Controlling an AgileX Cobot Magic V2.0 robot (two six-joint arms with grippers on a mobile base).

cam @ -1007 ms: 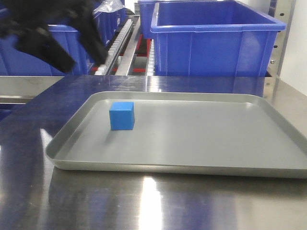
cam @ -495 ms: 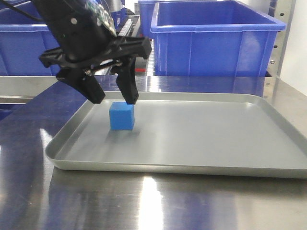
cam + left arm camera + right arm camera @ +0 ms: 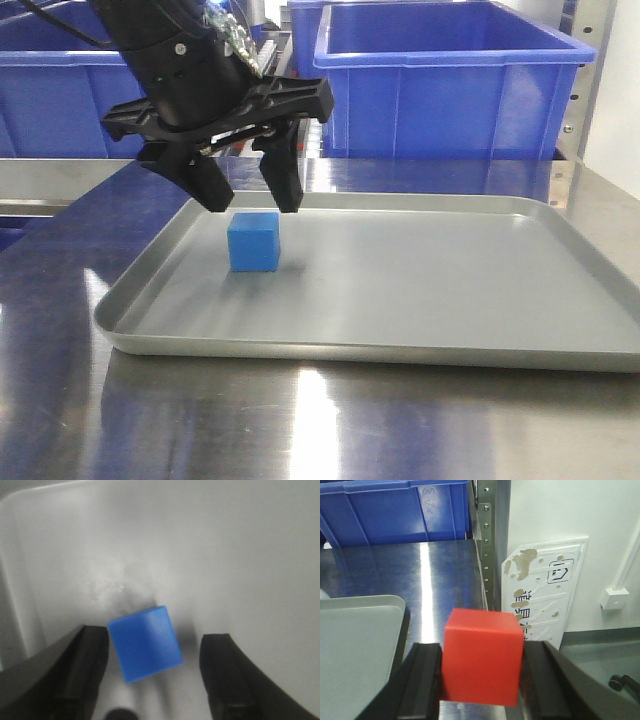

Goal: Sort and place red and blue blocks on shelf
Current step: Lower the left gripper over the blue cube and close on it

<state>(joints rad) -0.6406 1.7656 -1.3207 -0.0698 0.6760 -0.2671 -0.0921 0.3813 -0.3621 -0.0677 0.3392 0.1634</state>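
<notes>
A small blue block (image 3: 253,241) rests on the left part of the grey tray (image 3: 420,290). My left gripper (image 3: 255,198) hovers open just above it, one black finger (image 3: 212,186) to each side of the cube. From the left wrist the blue block (image 3: 145,642) sits between the spread fingers (image 3: 80,670), touching neither. My right gripper (image 3: 482,675) is shut on the red block (image 3: 482,655), held above the steel tabletop beside the tray's corner (image 3: 365,630). The shelf (image 3: 262,90) with roller tracks stands behind the tray.
Large blue bins (image 3: 440,80) sit on the shelf behind the tray, another blue bin (image 3: 60,100) at the left. A perforated steel upright (image 3: 487,535) and a white panel (image 3: 545,590) stand at the right past the table edge.
The left arm has swung in from the upper left and come down over the blue block, then shifted slightly right, fingers staying spread. The blue block has not moved.
</notes>
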